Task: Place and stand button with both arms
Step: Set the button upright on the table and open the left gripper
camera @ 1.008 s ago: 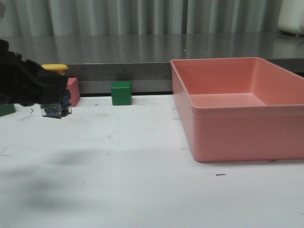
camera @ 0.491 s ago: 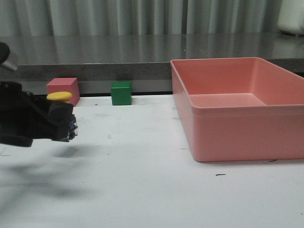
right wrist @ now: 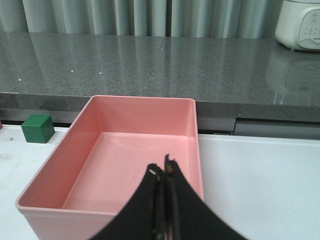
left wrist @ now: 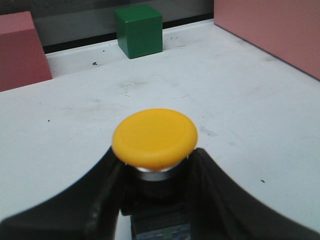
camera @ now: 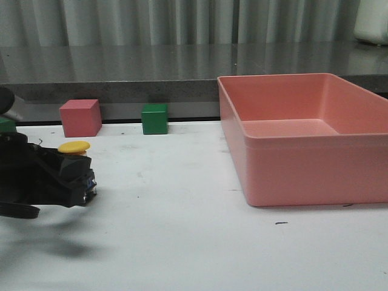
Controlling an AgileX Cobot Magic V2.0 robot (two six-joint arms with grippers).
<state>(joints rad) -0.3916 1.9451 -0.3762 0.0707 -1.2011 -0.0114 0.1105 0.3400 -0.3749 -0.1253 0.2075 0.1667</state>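
With our left gripper (camera: 77,179) clamped on the yellow-capped push-button (camera: 74,147), upright at the table's (camera: 182,242) nine o'clock and already standing on it, we can release without lowering further, our right gripper (right wrist: 162,172) pinched empty.

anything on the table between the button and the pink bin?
Nothing. In the front view, only bare white table with faint scuffs lies between the button, clamped in the left gripper, and the pink bin. The green cube sits farther back.
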